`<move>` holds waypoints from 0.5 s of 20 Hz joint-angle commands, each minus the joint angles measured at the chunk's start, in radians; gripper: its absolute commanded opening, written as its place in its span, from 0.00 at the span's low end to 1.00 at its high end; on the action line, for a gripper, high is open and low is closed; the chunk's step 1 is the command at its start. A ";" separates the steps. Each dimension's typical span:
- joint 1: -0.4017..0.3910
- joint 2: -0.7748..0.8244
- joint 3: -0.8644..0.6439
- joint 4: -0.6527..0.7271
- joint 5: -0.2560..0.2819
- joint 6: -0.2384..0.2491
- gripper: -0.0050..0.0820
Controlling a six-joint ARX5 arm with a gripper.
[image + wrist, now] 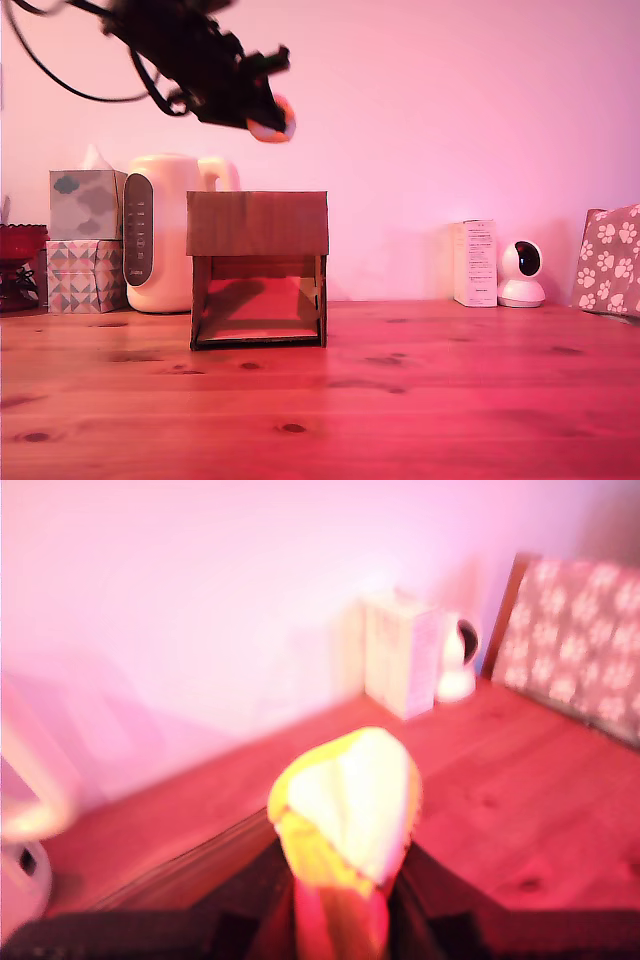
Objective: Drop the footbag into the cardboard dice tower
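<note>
Overhead, the gripper (268,118) is seen high in the air, blurred, pinching the footbag (272,124) at its tip; the ball's orange and cream panels poke out past the dark fingers. In the wrist view the footbag (348,810) is held pressed between the two dark fingers (250,890), yellow and cream side facing the camera, the picture soft with blur.

Below the gripper, a little toward the exterior view's right of the arm body, the cardboard dice tower (258,268) is set on the wooden table (420,400); its solid upper panel and open lower front with a reddish tray are shown. The ball is well above the tower's top, apart from it.

Below and toward the exterior view's left of the gripper, a cream kettle (165,232) is placed just behind the tower, with stacked tissue boxes (86,240) beside it. Far toward the exterior view's right of the gripper, a white carton (475,263), a small round camera (521,273) and a paw-print box (610,260) are lined along the wall.
</note>
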 commanded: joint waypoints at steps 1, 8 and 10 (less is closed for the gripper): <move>0.006 0.051 0.038 -0.017 0.008 0.005 0.16; 0.014 0.103 0.074 -0.035 0.013 0.005 0.65; 0.014 0.101 0.089 -0.047 0.013 0.005 0.88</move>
